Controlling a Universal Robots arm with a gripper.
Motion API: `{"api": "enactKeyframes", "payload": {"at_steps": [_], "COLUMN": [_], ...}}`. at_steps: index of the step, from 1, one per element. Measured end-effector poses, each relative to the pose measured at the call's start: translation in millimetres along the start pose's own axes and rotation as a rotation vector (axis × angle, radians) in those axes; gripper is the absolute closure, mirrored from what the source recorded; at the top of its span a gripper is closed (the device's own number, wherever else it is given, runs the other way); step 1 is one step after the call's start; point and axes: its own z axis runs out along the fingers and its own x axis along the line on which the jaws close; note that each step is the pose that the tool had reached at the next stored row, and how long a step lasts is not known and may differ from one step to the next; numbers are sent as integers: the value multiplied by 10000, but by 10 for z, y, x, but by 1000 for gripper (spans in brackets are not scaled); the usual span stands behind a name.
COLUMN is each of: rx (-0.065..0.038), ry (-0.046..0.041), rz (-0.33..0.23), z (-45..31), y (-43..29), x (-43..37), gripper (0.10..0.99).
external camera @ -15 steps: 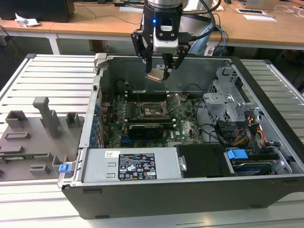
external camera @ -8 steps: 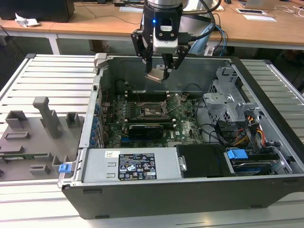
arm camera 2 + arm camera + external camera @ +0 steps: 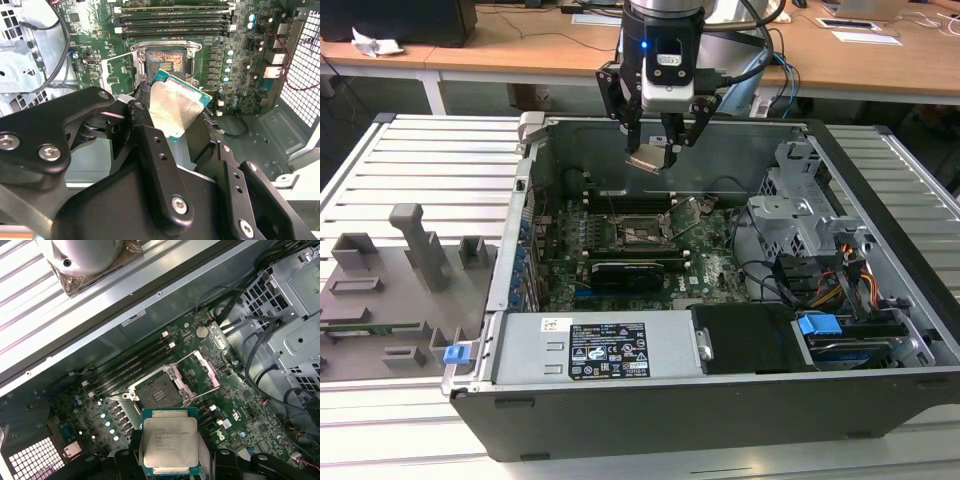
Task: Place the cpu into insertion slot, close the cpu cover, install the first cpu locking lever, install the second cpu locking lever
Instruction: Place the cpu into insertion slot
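Note:
My gripper [image 3: 653, 150] hangs above the open computer case, shut on the cpu [image 3: 650, 159], a flat square chip with a pale metal top. In both wrist views the cpu [image 3: 175, 106] [image 3: 169, 441] sits between the black fingers [image 3: 150, 145], held by its edges and tilted. Below it on the green motherboard lies the insertion slot [image 3: 159, 392] [image 3: 164, 61] [image 3: 642, 232], a square socket with nothing in it. The cpu is well above the slot and apart from it. The silver cpu cover [image 3: 206, 371] [image 3: 116, 70] is flipped open beside the slot.
Long black memory slots [image 3: 130, 367] run beside the socket, and a long black card [image 3: 625, 270] lies nearer the case's front. A metal drive cage [image 3: 810, 210] with cables fills the exterior view's right. The power supply [image 3: 610, 345] sits at the front. Grey fixtures [image 3: 390, 270] stand outside on the left.

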Motion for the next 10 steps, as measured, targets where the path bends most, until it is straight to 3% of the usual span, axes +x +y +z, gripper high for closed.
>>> {"api": "enactKeyframes", "payload": {"at_steps": [10], "rx": [-2], "ry": [-8], "rz": [93], "z": [2], "y": [0], "x": [0], "gripper": [561]}}
